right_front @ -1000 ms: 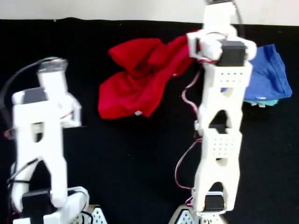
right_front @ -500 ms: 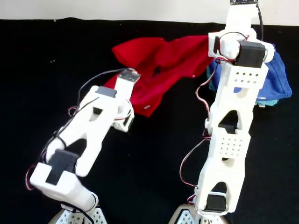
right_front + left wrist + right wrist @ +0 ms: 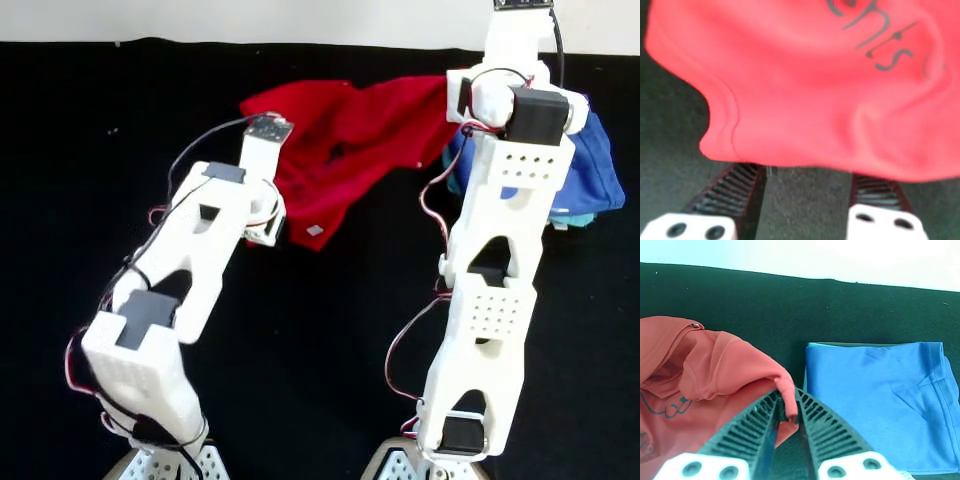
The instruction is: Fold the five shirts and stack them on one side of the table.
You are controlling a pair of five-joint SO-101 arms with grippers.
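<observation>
Right wrist view has the right gripper (image 3: 785, 412) clenched on a fold of the red shirt (image 3: 705, 365), just left of the folded blue shirt (image 3: 875, 390) at the far right. The left gripper (image 3: 802, 197) gapes open, the shirt's loose left hem lying just beyond its jaws.

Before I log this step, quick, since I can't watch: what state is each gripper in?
Left gripper: open, holding nothing; the red shirt has its edge just past the tips.
Right gripper: closed on a fold of the red shirt.
</observation>
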